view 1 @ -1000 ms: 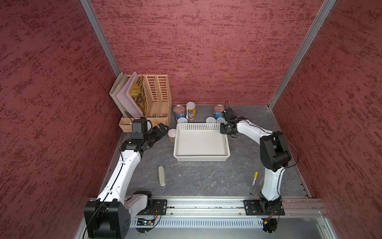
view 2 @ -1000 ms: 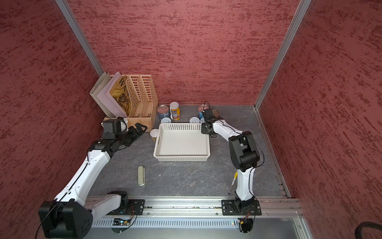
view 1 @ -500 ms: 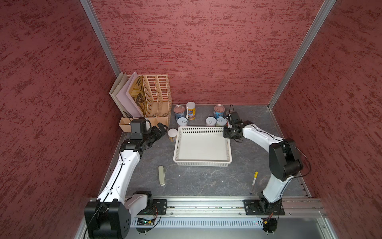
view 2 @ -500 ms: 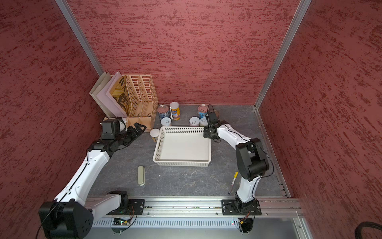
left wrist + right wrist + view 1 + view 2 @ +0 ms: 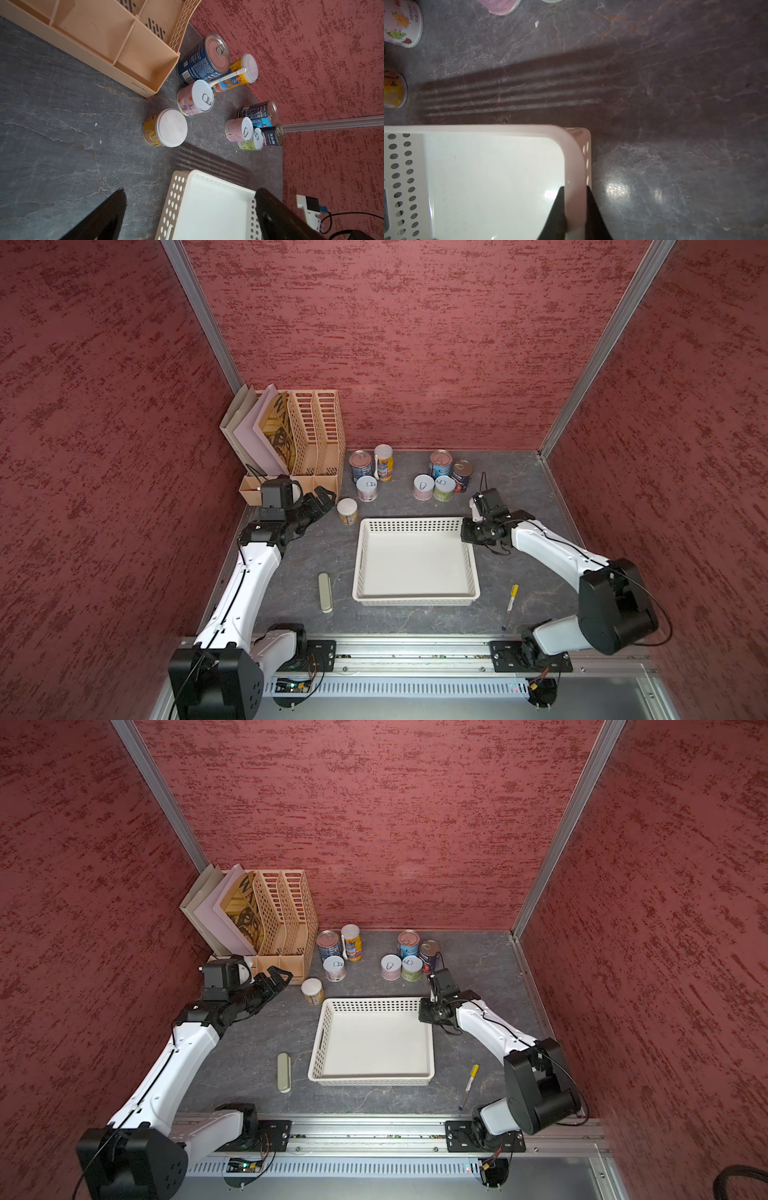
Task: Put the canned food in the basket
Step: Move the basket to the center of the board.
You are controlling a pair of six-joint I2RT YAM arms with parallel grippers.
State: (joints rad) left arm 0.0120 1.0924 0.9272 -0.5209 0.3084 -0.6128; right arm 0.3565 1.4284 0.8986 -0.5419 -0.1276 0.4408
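The white perforated basket (image 5: pixel 415 521) (image 5: pixel 374 1002) lies empty mid-table. My right gripper (image 5: pixel 467 531) (image 5: pixel 574 188) is shut on its right wall near the far corner, one finger inside and one outside. Several cans stand behind it. A short yellow-orange can (image 5: pixel 347 511) (image 5: pixel 165 127) stands by the basket's far left corner. A blue can (image 5: pixel 360 464), a tall yellow can (image 5: pixel 383 462) and a white-topped tin (image 5: pixel 367 488) form a left group. Several more (image 5: pixel 439 479) cluster to the right. My left gripper (image 5: pixel 326 495) (image 5: pixel 190 190) hangs open and empty, just left of the yellow-orange can.
A tan slotted file organizer (image 5: pixel 316 435) holding folders stands at the back left, close behind my left gripper. A flat beige oblong case (image 5: pixel 325 592) lies left of the basket. A yellow marker pen (image 5: pixel 510 605) lies at its right. The metal rail (image 5: pixel 415 649) runs along the front edge.
My right gripper has pulled the basket toward the front of the table, away from the cans, its arm folding back. The left arm has hardly moved.
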